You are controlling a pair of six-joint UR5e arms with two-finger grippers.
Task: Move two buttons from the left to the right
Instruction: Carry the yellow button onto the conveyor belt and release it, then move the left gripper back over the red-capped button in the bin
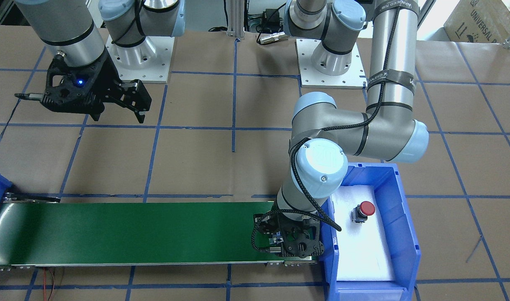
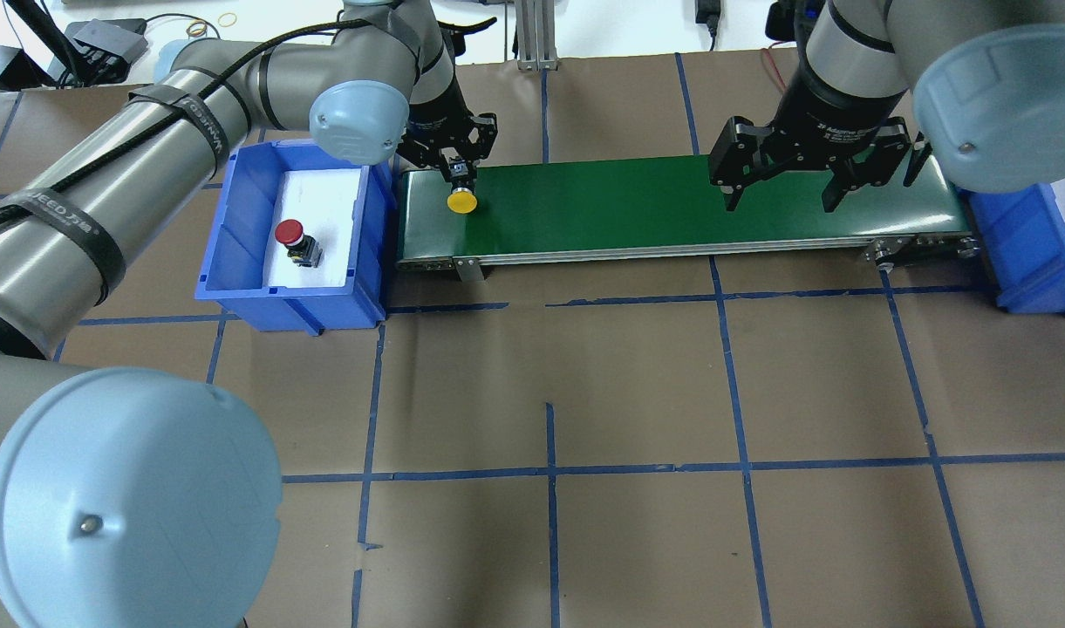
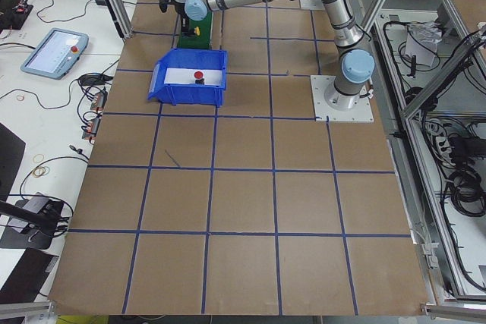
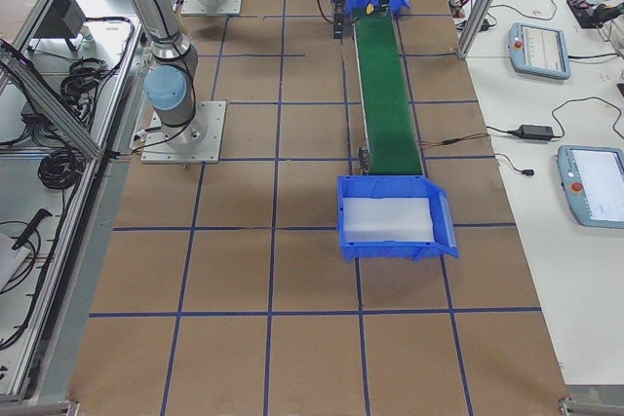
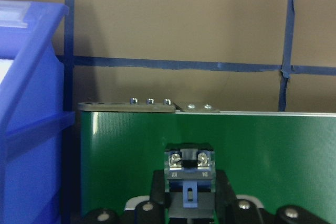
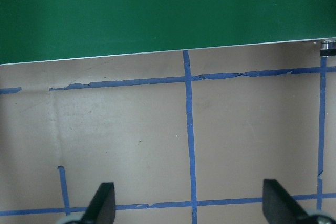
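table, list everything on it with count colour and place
table: 1, brown, blue tape grid
belt: 1, green, between the bins
left bin: 1, blue, belt's left end
right bin: 1, blue, belt's right end
pads: 2, white, left pad and right pad, one per bin
red button: 1, on the left pad
yellow button: 1, belt's left end, gripped
left gripper: 1, black, shut on the yellow button
right gripper: 1, black, open, above the table beside the belt

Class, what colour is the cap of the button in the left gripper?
Yellow; the button shows best in the overhead exterior view.
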